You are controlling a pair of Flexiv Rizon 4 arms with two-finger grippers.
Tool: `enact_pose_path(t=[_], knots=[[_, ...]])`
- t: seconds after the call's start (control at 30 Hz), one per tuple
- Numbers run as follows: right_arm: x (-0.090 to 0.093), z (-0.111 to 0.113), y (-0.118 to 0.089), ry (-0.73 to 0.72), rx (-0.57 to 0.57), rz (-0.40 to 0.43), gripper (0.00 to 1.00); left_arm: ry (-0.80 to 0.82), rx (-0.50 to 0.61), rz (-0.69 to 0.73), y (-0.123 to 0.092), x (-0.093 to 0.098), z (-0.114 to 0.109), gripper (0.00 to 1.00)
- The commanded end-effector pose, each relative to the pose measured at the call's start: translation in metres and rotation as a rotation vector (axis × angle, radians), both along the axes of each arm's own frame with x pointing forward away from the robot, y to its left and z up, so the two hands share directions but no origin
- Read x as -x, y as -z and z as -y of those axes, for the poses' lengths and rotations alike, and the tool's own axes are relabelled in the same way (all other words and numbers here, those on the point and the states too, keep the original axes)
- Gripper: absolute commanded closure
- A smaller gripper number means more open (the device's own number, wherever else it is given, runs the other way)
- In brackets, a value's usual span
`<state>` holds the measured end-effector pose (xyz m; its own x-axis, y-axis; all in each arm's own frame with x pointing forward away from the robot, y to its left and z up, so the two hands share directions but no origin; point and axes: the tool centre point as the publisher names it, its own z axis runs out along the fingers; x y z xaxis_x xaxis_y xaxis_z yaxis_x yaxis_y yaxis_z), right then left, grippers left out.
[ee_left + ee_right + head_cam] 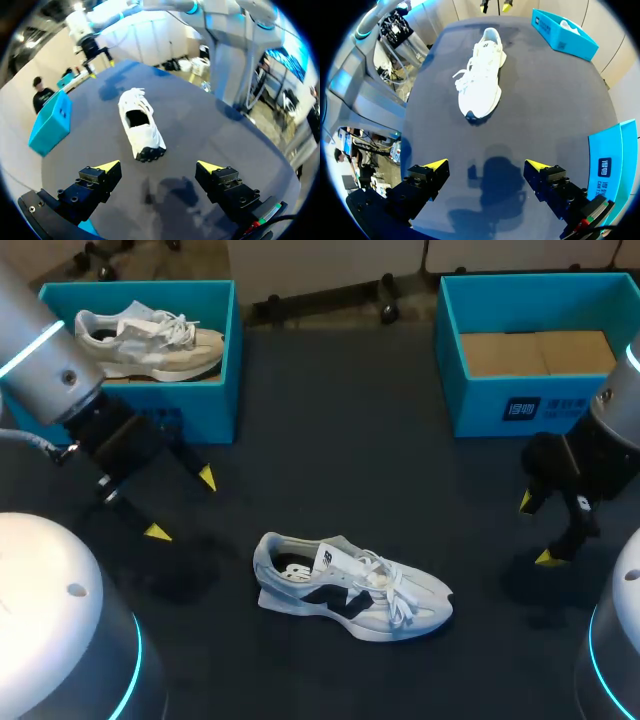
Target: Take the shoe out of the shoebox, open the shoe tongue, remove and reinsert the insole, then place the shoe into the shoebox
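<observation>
A white and grey sneaker (352, 586) with dark side marks lies on its sole on the dark table, toe toward the right. The left wrist view has this sneaker (140, 126) ahead of my fingers, heel end nearest; the right wrist view shows the same sneaker (481, 81) toe end nearest. My left gripper (181, 505) hovers open to the shoe's left, its own view showing the left gripper (158, 166) empty. My right gripper (535, 530) stands open at the right, and the right gripper (486, 163) holds nothing. An empty teal shoebox (520, 405) sits back right.
A second teal box (222, 360) at the back left holds a beige sneaker (150, 340). The right box's cardboard floor (535, 352) is bare. Its teal wall (615, 167) stands close beside my right gripper.
</observation>
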<state>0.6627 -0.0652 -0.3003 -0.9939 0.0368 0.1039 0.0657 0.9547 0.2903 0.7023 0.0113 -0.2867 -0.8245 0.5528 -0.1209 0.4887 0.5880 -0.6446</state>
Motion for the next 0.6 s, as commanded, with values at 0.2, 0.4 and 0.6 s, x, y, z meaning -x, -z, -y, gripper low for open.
enact_pose_path(t=[0.2, 0.4, 0.6], knots=[[0.001, 0.000, 0.001, 0.000, 0.000, 0.001, 0.00, -0.299, 0.242, -0.033, 0.020, 0.018, -0.010, 0.00], [0.001, 0.000, 0.001, 0.000, 0.000, 0.001, 0.00, -0.321, 0.285, -0.075, 0.036, 0.023, -0.015, 0.00], [0.001, 0.000, 0.001, 0.000, 0.000, 0.001, 0.00, -0.327, 0.318, -0.151, 0.045, 0.018, -0.019, 0.00]])
